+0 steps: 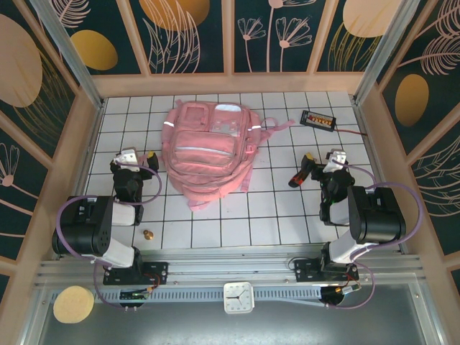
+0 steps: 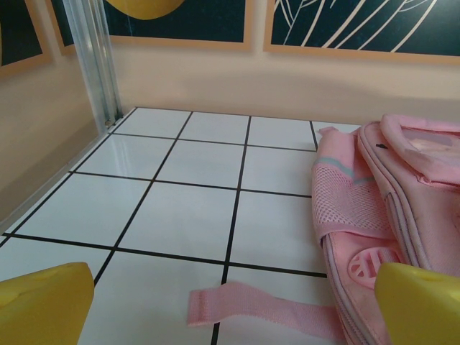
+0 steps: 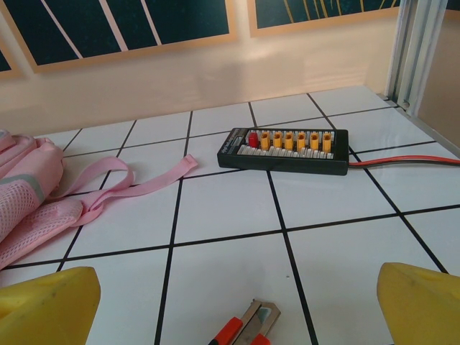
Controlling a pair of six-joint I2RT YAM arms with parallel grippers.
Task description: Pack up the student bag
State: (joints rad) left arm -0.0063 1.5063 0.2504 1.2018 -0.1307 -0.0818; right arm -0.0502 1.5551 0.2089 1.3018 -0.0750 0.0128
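the large pale pink fabric backpack [image 1: 210, 151] lies in the upper centre of the top view on the white tiled tabletop [image 1: 237, 230] with black grid lines, a strap trailing right toward a black connector board with orange plugs [image 1: 318, 119]. bare tiles run left to the pale wooden wall [image 1: 79, 147] and along the lower edge. the left gripper [image 1: 140, 159] hangs just left of the backpack, jaws released wide, empty. the right gripper [image 1: 321, 159], equally wide and empty, sits to the right, beside a red-and-black utility knife [image 1: 296, 176].
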